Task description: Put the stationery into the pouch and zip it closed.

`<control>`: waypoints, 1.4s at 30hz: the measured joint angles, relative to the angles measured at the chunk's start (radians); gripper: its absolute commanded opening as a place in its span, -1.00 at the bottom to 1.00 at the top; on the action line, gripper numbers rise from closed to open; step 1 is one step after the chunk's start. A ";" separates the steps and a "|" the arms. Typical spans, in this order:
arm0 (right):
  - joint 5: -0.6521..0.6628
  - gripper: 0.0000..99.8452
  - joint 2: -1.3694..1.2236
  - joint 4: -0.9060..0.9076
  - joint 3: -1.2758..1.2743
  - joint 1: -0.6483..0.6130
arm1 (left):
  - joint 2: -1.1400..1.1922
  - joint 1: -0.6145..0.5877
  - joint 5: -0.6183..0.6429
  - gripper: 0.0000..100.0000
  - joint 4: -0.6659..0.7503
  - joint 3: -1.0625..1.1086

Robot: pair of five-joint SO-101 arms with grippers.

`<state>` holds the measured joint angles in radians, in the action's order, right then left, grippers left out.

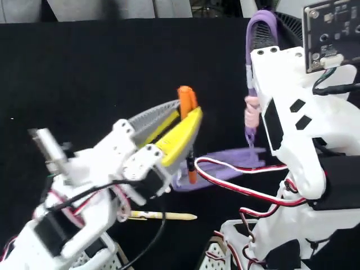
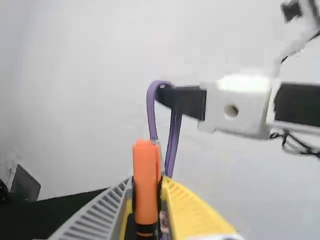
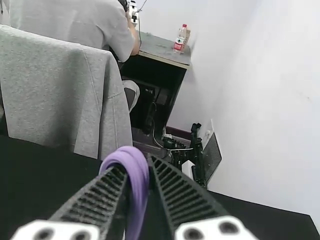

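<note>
My left gripper [image 1: 188, 107], with one grey and one yellow finger, is shut on an orange marker [image 1: 187, 100] and holds it upright above the table's middle. The marker's dark lower end [image 1: 192, 169] hangs over the purple pouch [image 1: 236, 160], which lies partly on the black table. My right gripper [image 1: 264, 28] is raised at the back right, shut on the pouch's purple strap [image 1: 249, 84], with a pink piece [image 1: 252, 112] partway down. The left wrist view has the marker [image 2: 146, 175] between the fingers [image 2: 187, 207] and the strap [image 2: 151, 110] behind. The strap's loop [image 3: 131, 165] sits between the black fingers [image 3: 175, 192].
A yellow pencil [image 1: 163, 215] lies on the black table [image 1: 84, 73] near the front, under the left arm. Red and white cables [image 1: 242, 188] loop from the right arm's base across the table beside the pouch. The table's left and back stretch is bare black cloth.
</note>
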<state>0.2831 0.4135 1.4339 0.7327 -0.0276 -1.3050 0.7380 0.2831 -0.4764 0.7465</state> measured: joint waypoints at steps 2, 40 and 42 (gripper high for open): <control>0.000 -0.98 0.000 0.000 0.000 0.000 | -0.009 -0.002 -0.032 -0.94 0.011 0.043; 0.000 -0.98 0.000 -0.103 -0.121 0.002 | 0.009 -0.624 0.098 -0.64 -0.402 -0.158; 0.000 -0.98 -0.002 -0.126 -0.153 0.002 | 0.064 -0.660 0.112 -0.64 -0.404 -0.078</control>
<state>0.2831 0.4120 1.3080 0.5792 -0.0261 -1.2405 0.0783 0.3951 -0.8800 0.6682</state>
